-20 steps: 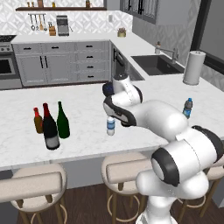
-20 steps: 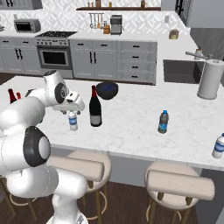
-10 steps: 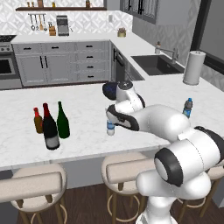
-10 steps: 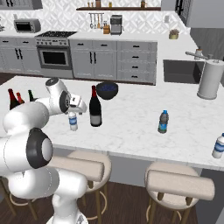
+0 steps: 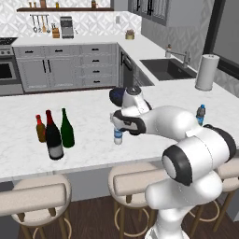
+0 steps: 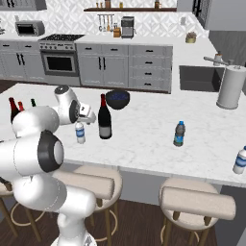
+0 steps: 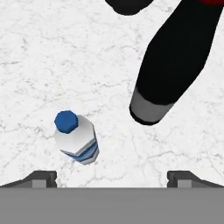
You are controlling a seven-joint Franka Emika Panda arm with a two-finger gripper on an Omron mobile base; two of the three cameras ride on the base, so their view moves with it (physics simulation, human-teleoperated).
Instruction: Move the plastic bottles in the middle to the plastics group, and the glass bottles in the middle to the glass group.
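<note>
The small clear plastic bottle (image 7: 75, 139), blue-capped with a blue label band, stands upright on the white marble counter (image 7: 52, 57). My gripper (image 7: 112, 179) hangs open just above it, the bottle lying toward the left fingertip (image 7: 41, 177). From the base I see the gripper (image 5: 116, 127) over that bottle (image 5: 118, 136) (image 6: 80, 132). A black red-topped wine bottle (image 6: 104, 118) (image 7: 175, 65) stands right beside it. A second wine bottle (image 5: 53, 137) stands at the left with the amber bottle (image 5: 40, 129) and the green bottle (image 5: 66, 129). The dark grey, blue-capped bottle (image 6: 178, 133) stands far to the right.
A dark blue bowl (image 6: 117, 98) sits behind the middle bottles. A paper towel roll (image 6: 228, 86) stands by the sink (image 6: 199, 77). Another small clear bottle (image 6: 239, 161) is at the counter's right end. Stools (image 6: 197, 202) line the near edge.
The hand has come down from higher up until it hangs just over the small plastic bottle. Its jaws stayed open. No bottle has moved.
</note>
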